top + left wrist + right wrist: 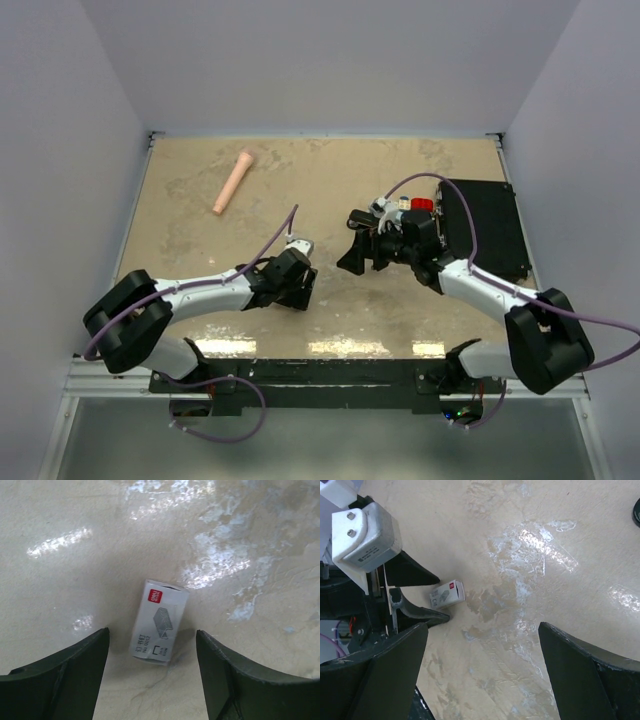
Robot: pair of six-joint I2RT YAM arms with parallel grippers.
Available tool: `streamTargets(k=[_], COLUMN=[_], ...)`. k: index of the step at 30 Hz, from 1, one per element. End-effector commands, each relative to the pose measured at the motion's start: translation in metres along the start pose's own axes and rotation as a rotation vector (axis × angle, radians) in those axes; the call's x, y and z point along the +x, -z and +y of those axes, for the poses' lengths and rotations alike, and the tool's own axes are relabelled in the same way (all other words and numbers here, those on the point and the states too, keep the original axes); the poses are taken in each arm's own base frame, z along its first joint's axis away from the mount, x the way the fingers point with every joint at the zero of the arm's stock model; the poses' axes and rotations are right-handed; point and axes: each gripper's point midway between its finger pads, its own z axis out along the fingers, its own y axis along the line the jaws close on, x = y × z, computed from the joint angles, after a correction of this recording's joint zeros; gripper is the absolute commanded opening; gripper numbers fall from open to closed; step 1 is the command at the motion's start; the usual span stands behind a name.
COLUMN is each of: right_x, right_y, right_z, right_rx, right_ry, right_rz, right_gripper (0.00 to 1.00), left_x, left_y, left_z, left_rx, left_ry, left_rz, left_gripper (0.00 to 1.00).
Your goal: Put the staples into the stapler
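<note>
The staples' small white box with a red mark (159, 622) lies flat on the beige tabletop. My left gripper (151, 632) is open, with one finger on each side of the box's near end and clear of it. In the top view the box (301, 245) sits at the tip of my left gripper (297, 256). My right gripper (482, 626) is open and empty over bare table, facing the box (447, 593) from the right; in the top view it (351, 242) is at mid-table. A pink stapler-like bar (233, 181) lies at the far left. No grey-blue tray shows.
A large black rectangular object (492, 228) lies at the right edge, behind the right arm. A small red part (421, 204) and a white fitting (385, 208) sit beside it. White walls close in the table on three sides.
</note>
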Motion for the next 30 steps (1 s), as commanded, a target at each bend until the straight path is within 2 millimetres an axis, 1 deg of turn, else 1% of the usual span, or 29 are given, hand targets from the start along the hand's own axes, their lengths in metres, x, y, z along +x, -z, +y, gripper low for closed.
streamTargets(k=[1,2,5,9,10,12,13,14,16,17,18,19,21,22,23,24,25,26,28,29,30], right_x=[-0.016,-0.015,-0.015,-0.015,-0.015,-0.015,-0.016,-0.014,-0.019,-0.019,-0.020,-0.023,-0.024,-0.025,-0.024,-0.023,-0.022,-0.022,-0.019,-0.016,-0.013], right_y=[0.009,0.011,0.016,0.022,0.024,0.028,0.031,0.032,0.038,0.040,0.041,0.045,0.048,0.049,0.050,0.051,0.051,0.051,0.050,0.048,0.047], right_z=[0.004,0.004,0.004,-0.003,-0.005,-0.005,-0.009,-0.011,-0.013,-0.014,-0.014,-0.013,-0.016,-0.016,-0.016,-0.016,-0.016,-0.016,-0.014,-0.014,-0.012], right_rx=[0.023,0.030,0.044,0.095,0.105,0.120,0.145,0.156,0.185,0.194,0.201,0.203,0.226,0.230,0.235,0.237,0.237,0.234,0.218,0.211,0.193], right_ry=[0.047,0.048,0.051,0.053,0.052,0.055,0.053,0.051,0.054,0.053,0.054,0.061,0.063,0.065,0.067,0.070,0.069,0.070,0.069,0.065,0.066], right_rz=[-0.079,-0.082,-0.092,-0.109,-0.113,-0.125,-0.140,-0.142,-0.173,-0.176,-0.183,-0.198,-0.207,-0.209,-0.208,-0.206,-0.203,-0.202,-0.192,-0.185,-0.173], right_gripper=[0.99,0.98,0.98,0.98,0.99,0.98,0.98,0.99,0.98,0.98,0.98,0.99,0.98,0.98,0.98,0.98,0.98,0.98,0.98,0.98,0.98], left_x=[0.003,0.007,0.010,0.015,0.014,0.015,0.011,0.008,0.003,0.002,-0.004,-0.009,-0.019,-0.028,-0.028,-0.035,-0.039,-0.042,-0.042,-0.050,-0.048], left_y=[-0.003,-0.005,-0.004,0.003,0.006,0.009,0.011,0.012,0.014,0.015,0.014,0.017,0.022,0.028,0.030,0.031,0.034,0.033,0.027,0.024,0.023], left_z=[-0.026,-0.027,-0.041,-0.071,-0.081,-0.094,-0.100,-0.106,-0.109,-0.107,-0.101,-0.101,-0.087,-0.084,-0.076,-0.065,-0.059,-0.049,-0.039,-0.033,-0.036], left_rx=[0.106,0.107,0.156,0.253,0.287,0.328,0.348,0.365,0.371,0.357,0.323,0.320,0.245,0.231,0.197,0.137,0.114,0.085,0.072,0.076,0.107], left_ry=[-0.019,-0.025,-0.031,-0.047,-0.044,-0.054,-0.052,-0.052,-0.058,-0.062,-0.068,-0.082,-0.086,-0.078,-0.073,-0.059,-0.034,-0.012,0.020,0.053,0.066], left_rz=[0.028,0.046,0.067,0.086,0.092,0.099,0.092,0.083,0.069,0.066,0.041,0.029,-0.014,-0.045,-0.049,-0.084,-0.102,-0.109,-0.097,-0.106,-0.088], left_gripper=[0.72,0.71,0.69,0.69,0.69,0.69,0.69,0.69,0.69,0.69,0.69,0.69,0.69,0.70,0.70,0.72,0.72,0.73,0.74,0.74,0.74])
